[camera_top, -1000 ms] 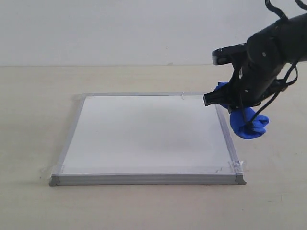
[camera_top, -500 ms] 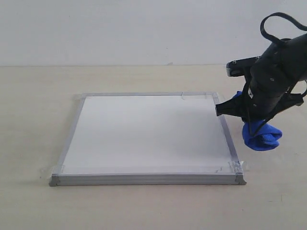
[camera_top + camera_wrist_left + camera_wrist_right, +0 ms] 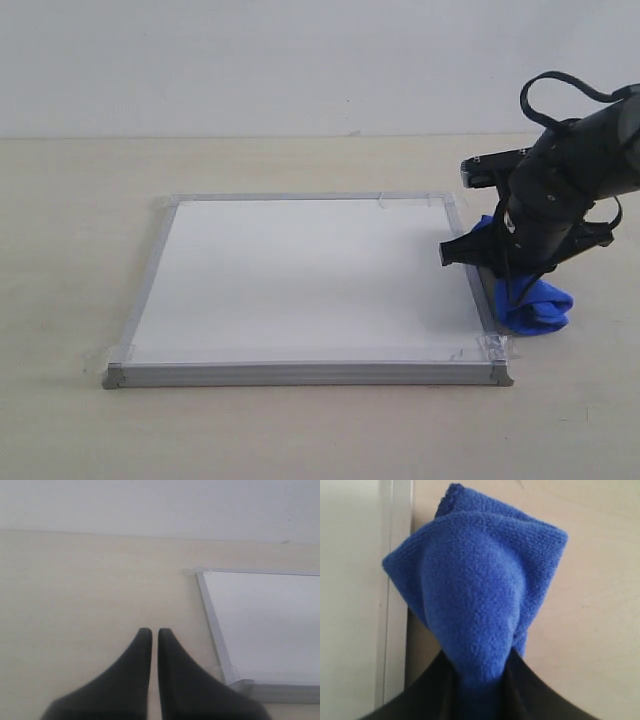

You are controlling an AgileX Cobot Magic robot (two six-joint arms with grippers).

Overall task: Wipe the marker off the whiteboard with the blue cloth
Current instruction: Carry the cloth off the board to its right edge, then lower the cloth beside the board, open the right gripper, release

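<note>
blue cloth [image 3: 540, 308] we are clenching in our right gripper [image 3: 477, 680], just beside the whiteboard [image 3: 300, 270]; our left gripper [image 3: 151, 632] is hovering closed, empty.

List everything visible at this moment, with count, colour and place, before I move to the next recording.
whiteboard: one, white with a silver-grey frame, flat on the table, centre of the exterior view
marker line: none visible on the board in any view
blue cloth: one, royal blue, bunched, hanging at the board's right frame edge near its front corner
tape: clear strips, on the board's near corners
table: one, pale beige, under everything
wall: one, off-white, behind the table
right arm: one, black, above the board's right edge
right gripper: one, black, shut on the blue cloth
left gripper: one, black, shut and holding nothing, over bare table beside a board corner
</note>
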